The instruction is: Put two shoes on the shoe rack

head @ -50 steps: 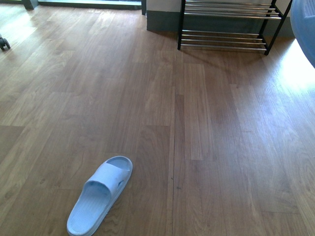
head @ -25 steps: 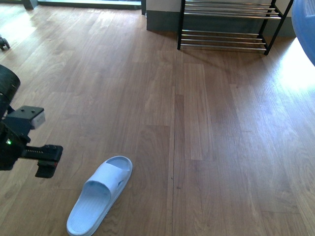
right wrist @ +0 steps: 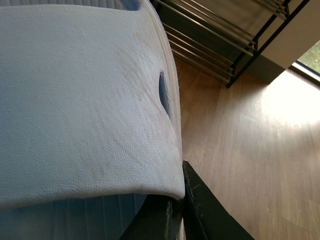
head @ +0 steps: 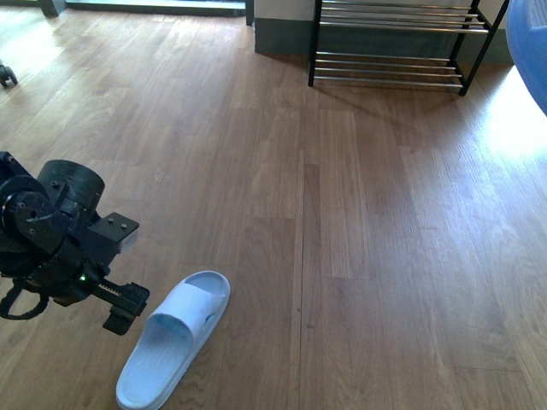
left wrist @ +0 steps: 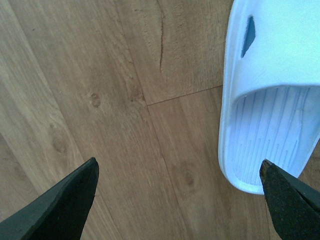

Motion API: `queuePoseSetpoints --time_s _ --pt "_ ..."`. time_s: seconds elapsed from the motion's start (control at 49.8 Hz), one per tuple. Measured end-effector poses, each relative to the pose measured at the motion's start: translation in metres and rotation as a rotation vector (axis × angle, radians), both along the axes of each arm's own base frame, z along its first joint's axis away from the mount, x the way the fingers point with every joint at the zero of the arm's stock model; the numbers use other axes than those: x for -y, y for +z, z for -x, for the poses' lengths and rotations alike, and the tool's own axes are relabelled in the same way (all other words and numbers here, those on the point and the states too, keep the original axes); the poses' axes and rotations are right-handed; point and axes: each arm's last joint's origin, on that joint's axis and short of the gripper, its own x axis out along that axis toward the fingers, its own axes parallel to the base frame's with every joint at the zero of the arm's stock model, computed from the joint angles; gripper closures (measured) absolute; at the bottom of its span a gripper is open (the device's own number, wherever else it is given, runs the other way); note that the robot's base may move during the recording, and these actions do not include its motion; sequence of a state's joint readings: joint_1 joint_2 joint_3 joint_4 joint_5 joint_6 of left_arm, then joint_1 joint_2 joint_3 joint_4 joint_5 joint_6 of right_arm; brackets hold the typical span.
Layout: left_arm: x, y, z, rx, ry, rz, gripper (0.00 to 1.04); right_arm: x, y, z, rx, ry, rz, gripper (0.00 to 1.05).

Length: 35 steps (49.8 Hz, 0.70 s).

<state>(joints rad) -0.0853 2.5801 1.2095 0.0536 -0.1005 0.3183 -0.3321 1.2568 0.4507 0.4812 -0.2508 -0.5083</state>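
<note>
While the left gripper (head: 126, 309) hung low in the lower left of the front view, its jaws stood wide apart over bare wood floor (head: 359, 213). A pale blue slide (head: 171, 342) lay flat on the boards just right of it, sole down, near the bottom edge of the frame. In the left wrist view the same slide (left wrist: 270, 100) filled the right side. The two dark fingertips of the gripper (left wrist: 180, 200) sat in the bottom corners. One tip was close against the slide's rim, the other well apart from it over the planks; whether the near tip touched the slide could not be told.

A second slide (head: 532, 51) showed only as a pale blue patch at the upper right edge of the front view, raised off the floor. In the right wrist view it (right wrist: 80, 100) covered most of the frame, and the right gripper (right wrist: 180, 210) was clamped on its edge at the bottom.

The shoe rack (head: 393, 60) stood at the top of the front view, right of centre, its visible silver bars bare. It also showed in the upper right of the right wrist view (right wrist: 215, 35).
</note>
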Motion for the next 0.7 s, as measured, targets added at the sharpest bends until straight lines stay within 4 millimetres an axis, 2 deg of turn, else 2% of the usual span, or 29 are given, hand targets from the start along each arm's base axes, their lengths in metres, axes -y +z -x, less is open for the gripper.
queuePoseSetpoints --time_s 0.422,0.703 --pt "0.013 -0.047 0.004 0.042 -0.109 -0.044 0.09 0.000 0.000 0.000 0.000 0.001 0.000 1.03" --pt "0.019 -0.059 -0.001 0.108 -0.170 -0.068 0.09 0.000 0.000 0.000 0.000 0.000 0.000 1.03"
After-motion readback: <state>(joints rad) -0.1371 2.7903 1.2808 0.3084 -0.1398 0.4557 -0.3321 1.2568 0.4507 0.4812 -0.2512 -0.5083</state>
